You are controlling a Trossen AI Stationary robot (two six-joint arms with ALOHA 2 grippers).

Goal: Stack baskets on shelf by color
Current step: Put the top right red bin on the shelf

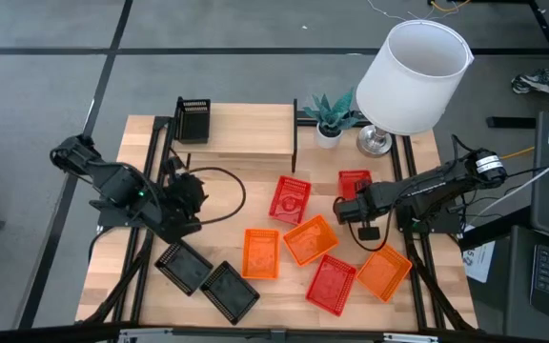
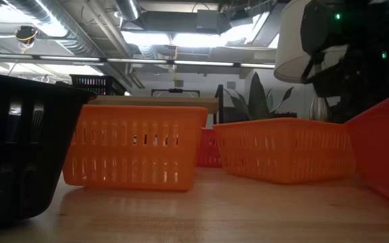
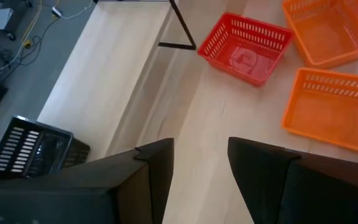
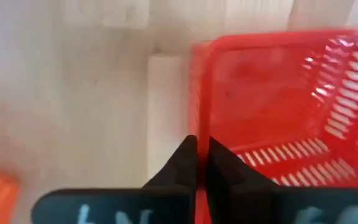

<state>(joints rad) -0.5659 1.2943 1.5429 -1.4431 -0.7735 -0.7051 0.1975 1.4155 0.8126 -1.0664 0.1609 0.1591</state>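
Three red baskets show in the high view: one [image 1: 290, 198] in mid-table, one [image 1: 332, 283] near the front, and one [image 1: 355, 181] by the lamp, where my right gripper [image 1: 346, 206] is shut on its wall. Three orange baskets [image 1: 261, 252] [image 1: 310, 238] [image 1: 384, 272] lie between them. Two black baskets [image 1: 184, 267] [image 1: 230, 291] rest on the table at front left. A third black basket [image 1: 193, 119] stands on the left end of the shelf [image 1: 251, 129]. My left gripper [image 3: 201, 168] is open, above bare table in front of the shelf. My right gripper pinches the red basket's side wall at the rim [image 4: 197, 127], one finger [image 4: 219, 165] inside the basket and one [image 4: 185, 162] outside. It comes slanting down from the table's right side, along the wall. Whether the basket is off the table, I cannot tell.
A white lamp [image 1: 413, 71] and a small potted plant [image 1: 329, 119] stand at the table's far right, beside the shelf. A black cable [image 1: 227, 195] loops over the table by the left arm. Bare shelf top lies right of the black basket.
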